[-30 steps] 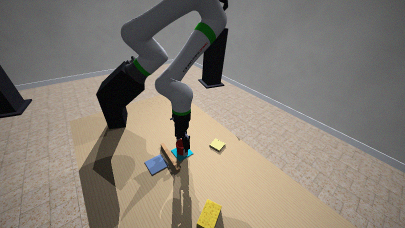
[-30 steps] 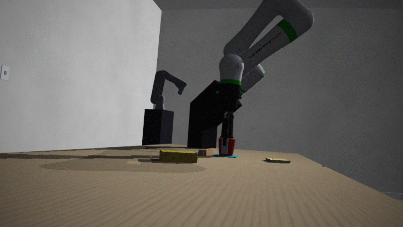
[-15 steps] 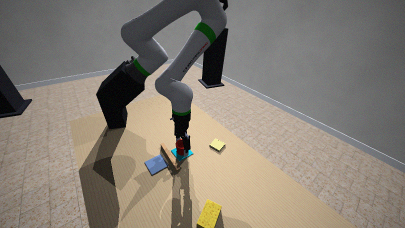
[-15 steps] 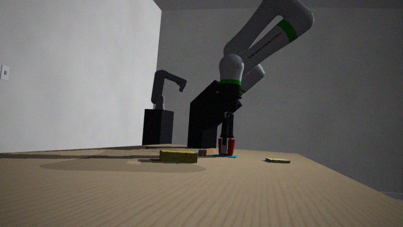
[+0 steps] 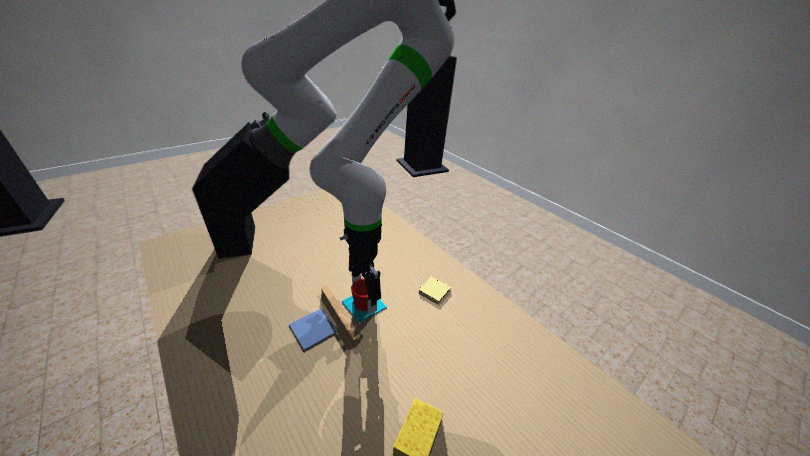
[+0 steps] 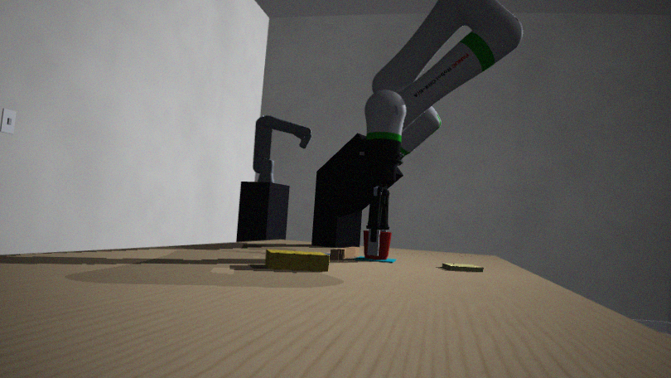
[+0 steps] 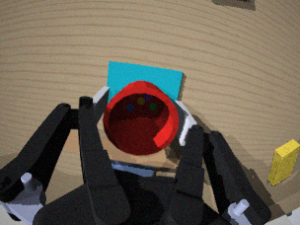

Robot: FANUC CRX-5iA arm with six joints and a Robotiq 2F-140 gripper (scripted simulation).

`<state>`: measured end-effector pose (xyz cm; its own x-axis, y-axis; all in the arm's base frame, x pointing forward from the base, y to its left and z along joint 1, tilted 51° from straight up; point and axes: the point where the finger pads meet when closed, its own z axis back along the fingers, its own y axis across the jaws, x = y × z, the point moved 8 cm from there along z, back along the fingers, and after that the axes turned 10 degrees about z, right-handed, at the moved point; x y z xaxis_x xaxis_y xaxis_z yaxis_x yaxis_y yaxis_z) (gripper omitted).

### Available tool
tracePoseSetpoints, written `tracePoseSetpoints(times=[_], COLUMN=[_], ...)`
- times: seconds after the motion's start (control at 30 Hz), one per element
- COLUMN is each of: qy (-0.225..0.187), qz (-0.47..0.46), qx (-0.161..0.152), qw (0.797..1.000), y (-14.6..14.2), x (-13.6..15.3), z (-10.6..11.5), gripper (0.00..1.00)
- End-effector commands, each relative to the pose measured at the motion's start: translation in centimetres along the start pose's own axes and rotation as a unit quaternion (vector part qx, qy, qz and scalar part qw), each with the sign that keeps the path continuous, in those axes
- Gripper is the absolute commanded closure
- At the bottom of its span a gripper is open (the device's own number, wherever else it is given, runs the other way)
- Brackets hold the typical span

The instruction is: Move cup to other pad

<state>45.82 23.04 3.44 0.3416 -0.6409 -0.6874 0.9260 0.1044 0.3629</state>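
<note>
Wrist: cup point(image 7: 141, 124) (upright) between parted gripper point(image 7: 146, 135) fingers.

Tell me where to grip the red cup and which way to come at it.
Grip the red cup by its round side wall just under the rim, coming straight down from above with one finger on each side. It stands upright on the teal pad with marbles inside, so a level grip probably keeps them in.

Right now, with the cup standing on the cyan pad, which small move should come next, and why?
Probably open the gripper a little wider, then lift straight up. The red cup stands upright on the cyan pad, marbles inside, and a gap shows at the fingers, yet they flank the cup closely, so a sideways move could tip it.
</note>
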Motion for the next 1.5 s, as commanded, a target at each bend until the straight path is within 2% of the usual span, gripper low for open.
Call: tracePoseSetpoints(times=[0.0, 0.53, 1.03, 1.47], qy=[0.000, 0.000, 0.000, 0.000], qz=[0.000, 0.000, 0.000, 0.000], qx=[0.000, 0.000, 0.000, 0.000], qw=[1.000, 1.000, 1.000, 1.000], y=[0.0, 0.0, 0.0, 0.0], x=[0.0, 0.0, 0.0, 0.0], z=[0.0, 1.1, 6.0, 8.7], gripper=[0.41, 0.41, 0.41, 0.41])
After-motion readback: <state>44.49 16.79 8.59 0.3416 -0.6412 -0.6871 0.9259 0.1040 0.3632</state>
